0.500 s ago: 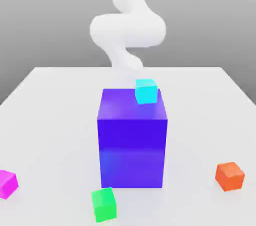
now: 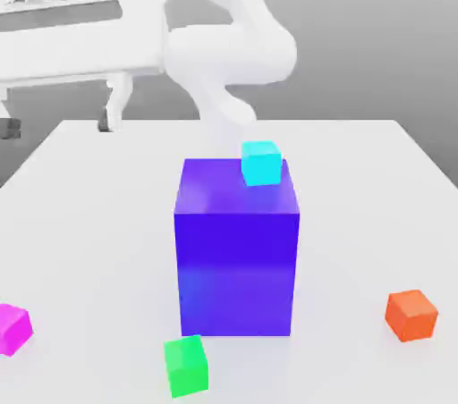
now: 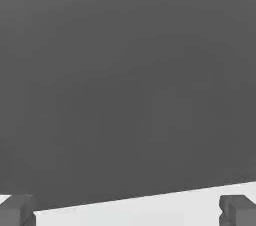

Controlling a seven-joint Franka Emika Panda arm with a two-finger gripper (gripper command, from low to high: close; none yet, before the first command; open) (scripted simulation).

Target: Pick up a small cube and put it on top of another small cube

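The small cube (image 2: 13, 328), bright magenta, lies on the white table (image 2: 107, 214) at the exterior view's near left edge. My gripper (image 2: 58, 121) hangs high at the exterior view's upper left, well above the table and apart from every cube. It is open, with nothing between its dark fingers (image 2: 111, 113). In the hand view the gripper (image 3: 128, 212) shows its two fingertips (image 3: 18, 210) set far apart over the pale table edge, against a grey backdrop.
A big blue-purple block (image 2: 237, 250) stands mid-table with a small cyan cube (image 2: 261, 163) on its top, towards the back right. A small green cube (image 2: 187, 365) lies in front of the block and a small orange cube (image 2: 411, 315) at the near right.
The hand has swung into the exterior view's upper left, where only the grey backdrop showed before. None of the cubes has moved.
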